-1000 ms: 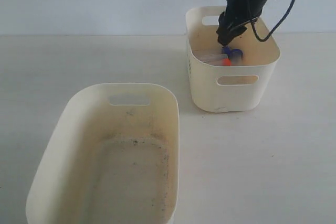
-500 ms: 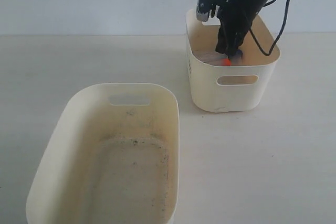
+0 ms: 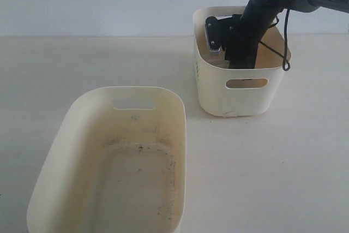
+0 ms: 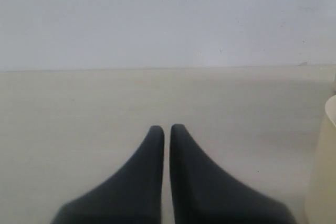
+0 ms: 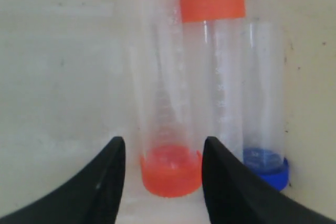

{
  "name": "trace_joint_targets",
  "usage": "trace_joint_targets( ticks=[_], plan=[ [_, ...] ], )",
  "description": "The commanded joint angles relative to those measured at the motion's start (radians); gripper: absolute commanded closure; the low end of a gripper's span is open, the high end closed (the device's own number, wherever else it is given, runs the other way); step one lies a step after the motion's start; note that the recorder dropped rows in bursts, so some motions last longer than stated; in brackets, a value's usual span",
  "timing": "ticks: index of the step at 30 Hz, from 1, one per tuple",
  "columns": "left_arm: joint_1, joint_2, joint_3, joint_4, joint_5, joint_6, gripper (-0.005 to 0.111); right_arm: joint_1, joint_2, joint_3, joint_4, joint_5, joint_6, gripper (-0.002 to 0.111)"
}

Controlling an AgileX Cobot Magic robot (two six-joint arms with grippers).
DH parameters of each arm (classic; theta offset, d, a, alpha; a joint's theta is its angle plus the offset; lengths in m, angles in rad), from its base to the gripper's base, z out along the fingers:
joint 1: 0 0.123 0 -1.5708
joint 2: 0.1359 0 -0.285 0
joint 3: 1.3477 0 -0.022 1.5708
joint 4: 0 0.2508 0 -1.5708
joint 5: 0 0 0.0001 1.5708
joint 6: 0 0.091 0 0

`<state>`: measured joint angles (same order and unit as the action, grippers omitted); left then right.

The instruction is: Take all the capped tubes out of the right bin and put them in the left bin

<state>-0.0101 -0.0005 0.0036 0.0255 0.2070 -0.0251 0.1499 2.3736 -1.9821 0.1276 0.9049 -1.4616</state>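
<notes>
The right bin (image 3: 215,94) stands at the back right, and my right arm (image 3: 248,31) reaches down into it. The bin's front wall hides the fingers in the exterior view. In the right wrist view my right gripper (image 5: 164,142) is open, its fingers on either side of a clear tube with an orange cap (image 5: 170,174) lying on the bin floor. Beside it lie a tube with an orange cap at its far end (image 5: 212,6) and a blue-capped tube (image 5: 265,167). The dirt-speckled left bin (image 3: 180,135) holds no tubes. My left gripper (image 4: 167,128) is shut on nothing above the table.
A cream bin's edge (image 4: 326,171) shows at the side of the left wrist view. The pale table (image 3: 294,162) runs between and around the bins, with a white wall behind. A black cable (image 3: 284,47) hangs from the right arm over the bin's rim.
The right arm has sunk deeper into the right bin and its wrist has turned. The tube caps seen earlier in the exterior view are now hidden behind arm and wall.
</notes>
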Motion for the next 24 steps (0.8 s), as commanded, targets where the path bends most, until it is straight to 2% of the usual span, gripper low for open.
trace_joint_targets(
  ticks=[1,18,20,24],
  plan=[
    [0.000,0.000,-0.004,-0.006,-0.004,-0.010,0.102,-0.001,0.012,-0.004,-0.007,-0.010,-0.012,0.064],
    [0.000,0.000,-0.004,-0.006,-0.004,-0.010,0.102,-0.001,0.055,-0.004,0.002,-0.036,-0.012,0.064],
    [0.000,0.000,-0.004,-0.006,-0.004,-0.010,0.102,-0.001,0.057,-0.004,0.002,-0.032,-0.012,0.072],
    [0.000,0.000,-0.004,-0.006,-0.004,-0.010,0.102,-0.001,0.057,-0.004,-0.001,-0.038,-0.010,0.107]
  ],
)
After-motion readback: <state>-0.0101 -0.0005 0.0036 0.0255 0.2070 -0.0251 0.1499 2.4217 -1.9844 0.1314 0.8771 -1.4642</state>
